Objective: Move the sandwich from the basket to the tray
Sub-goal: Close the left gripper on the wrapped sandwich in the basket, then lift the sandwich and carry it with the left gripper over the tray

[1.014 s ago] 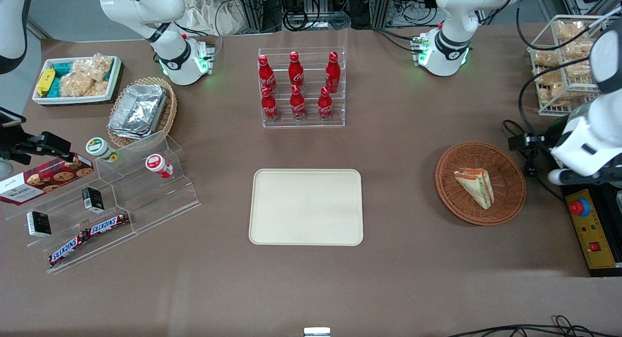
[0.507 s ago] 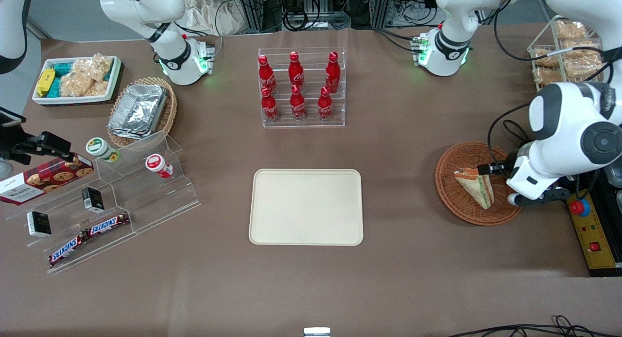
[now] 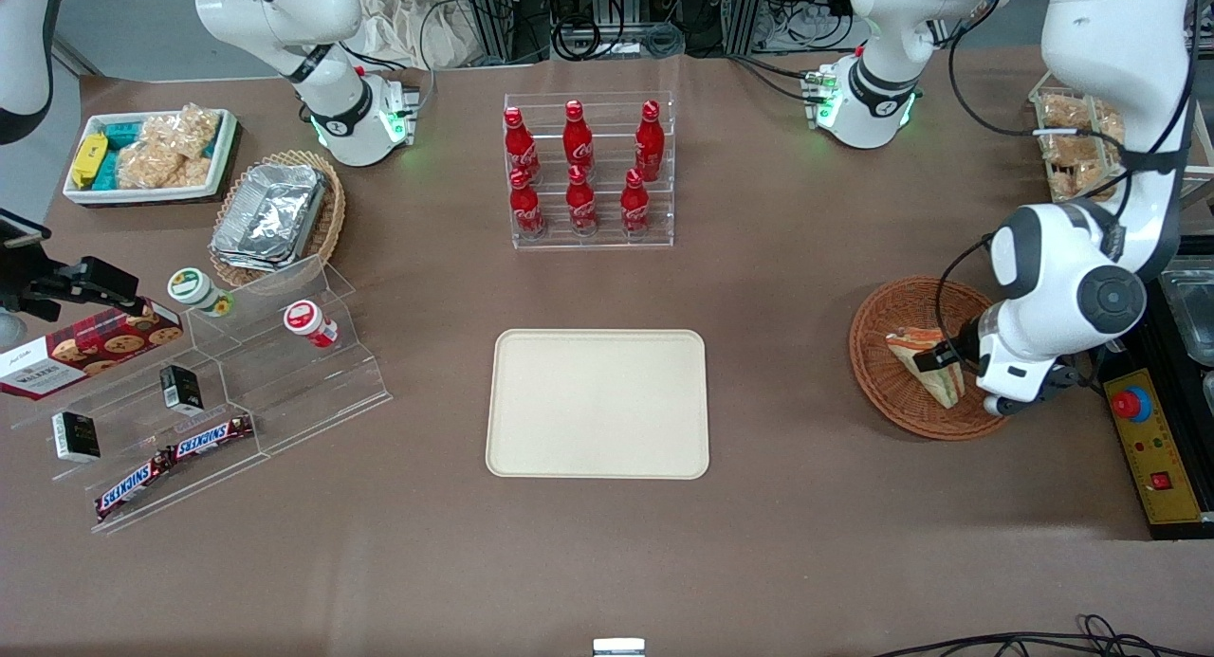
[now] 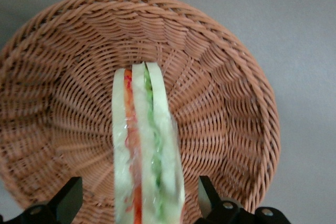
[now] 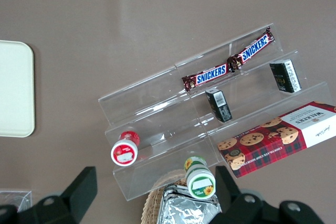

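Note:
The sandwich (image 3: 918, 352), a wrapped wedge with green and orange-red stripes, lies in the round reddish-brown basket (image 3: 887, 392) toward the working arm's end of the table. It stands on edge in the left wrist view (image 4: 144, 145), on the basket's weave (image 4: 220, 103). My left gripper (image 3: 950, 358) hangs over the basket, open, with one black finger (image 4: 68, 203) on each side of the sandwich and a gap to it on both. The gripper (image 4: 139, 205) holds nothing. The cream-beige tray (image 3: 597, 403) lies bare at the table's middle.
A clear rack of red cola bottles (image 3: 588, 173) stands farther from the camera than the tray. A white wire rack of snacks (image 3: 1072, 155) and a yellow control box (image 3: 1152, 448) flank the basket. An acrylic stepped stand (image 3: 228, 392) sits toward the parked arm's end.
The left arm has come down over the basket, and its gripper now sits over the sandwich. The sandwich and basket have not moved.

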